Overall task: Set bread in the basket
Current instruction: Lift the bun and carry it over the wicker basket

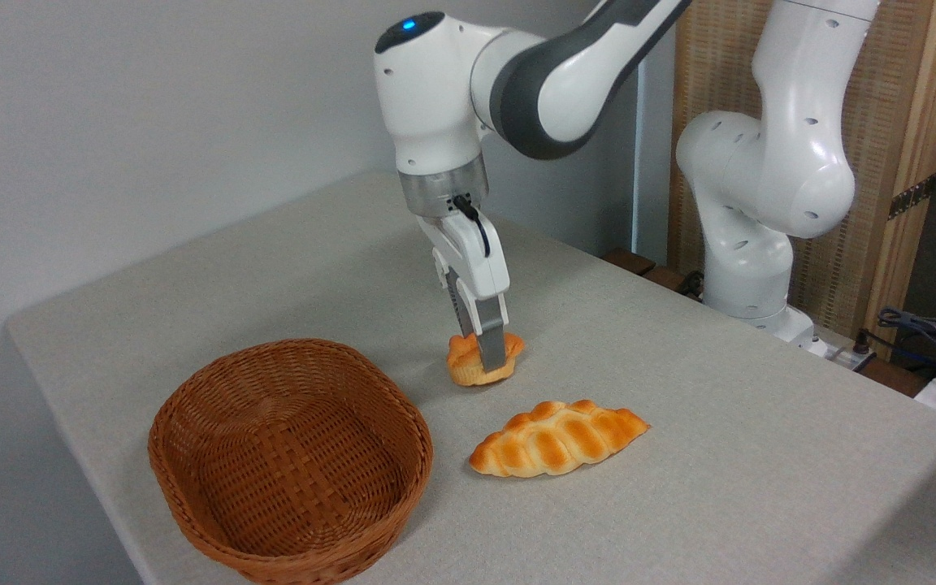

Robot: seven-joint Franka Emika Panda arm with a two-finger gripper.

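1. An oval brown woven wicker basket [289,459] with a rimmed edge is sitting at the near left of the table, its hollow showing nothing inside.
2. The table [728,455], covered in a pale grey cloth, is spreading from the far left corner to the near right.
3. To the right of the basket and farther back, a small round orange-golden bun [476,366] with a swirled top and paler base is resting on the cloth, apart from the basket's rim.
4. The white two-finger gripper [488,351] is pointing straight down over the bun, with one grey finger [491,345] lying across the bun's front face and reaching down into its top.
5. The jaws are standing about half open, but I cannot tell whether they are pinching the bun.
6. Nearer and slightly right of the bun, a longer braided golden loaf [557,437] is lying flat on the cloth, well clear of the gripper and just beside the basket's right side.
7. At the far right, the white arm's base column [760,203] is standing beyond the table edge, before a wooden slatted panel [890,106].
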